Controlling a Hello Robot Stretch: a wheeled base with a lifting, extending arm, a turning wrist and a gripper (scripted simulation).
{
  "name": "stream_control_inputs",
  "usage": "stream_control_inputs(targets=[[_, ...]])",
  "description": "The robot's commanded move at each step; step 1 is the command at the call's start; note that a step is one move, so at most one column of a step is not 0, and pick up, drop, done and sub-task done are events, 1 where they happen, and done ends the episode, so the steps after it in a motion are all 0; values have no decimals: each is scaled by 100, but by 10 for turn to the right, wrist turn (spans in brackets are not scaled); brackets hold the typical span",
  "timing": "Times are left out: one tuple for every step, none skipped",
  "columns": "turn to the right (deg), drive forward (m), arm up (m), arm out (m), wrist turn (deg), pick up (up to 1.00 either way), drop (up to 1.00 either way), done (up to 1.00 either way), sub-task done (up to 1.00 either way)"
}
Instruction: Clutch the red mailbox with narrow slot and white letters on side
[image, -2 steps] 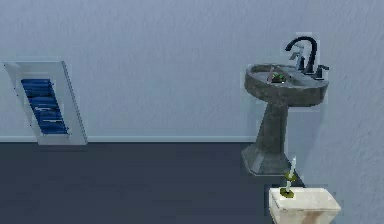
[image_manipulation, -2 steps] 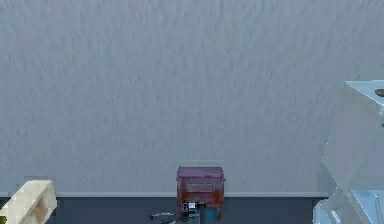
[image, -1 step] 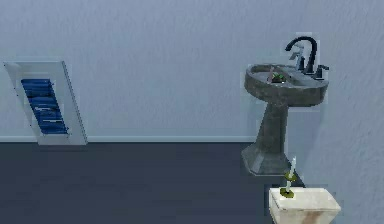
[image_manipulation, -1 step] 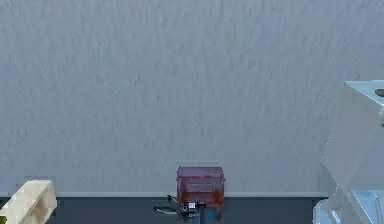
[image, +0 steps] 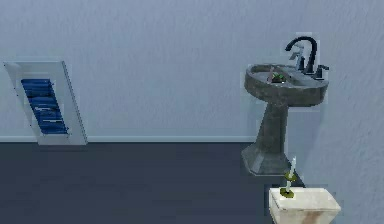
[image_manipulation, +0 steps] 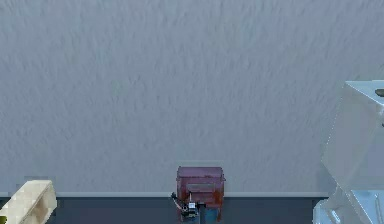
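In the arm side view the red mailbox (image_manipulation: 201, 184) is standing on the dark floor (image_manipulation: 110, 212), right against the foot of the pale grey wall (image_manipulation: 180, 80) and just right of the picture's middle. It is a boxy, dull-red thing with a darker band across its front. The tool (image_manipulation: 187, 207) is showing as a small dark shape with white flecks, overlapping the mailbox's lower left corner. Whether it is touching the box or only sitting in front of it cannot be told. Nor can the set of its fingers, or whether it is gripping anything, since the mailbox is resting on the floor directly behind it. A cream block (image_manipulation: 25, 203) is poking in at the bottom left corner, well apart from the mailbox, and a large pale grey boxy shape (image_manipulation: 355, 150) is rising at the right edge. In the forward view a grey pedestal sink (image: 285, 95) with a dark faucet (image: 303, 50) is standing against the wall on the right. A blue-paned frame (image: 45, 105) is leaning on the wall at the left. The cream block is showing again at the bottom right, carrying a small green thing (image: 289, 188) — too small to name.
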Motion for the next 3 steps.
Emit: stream_control_inputs(targets=[[0,0,0,0,0,100,0,0,0],[0,0,10,0,0,0,0,0,0],[0,0,0,0,0,0,0,100,0]])
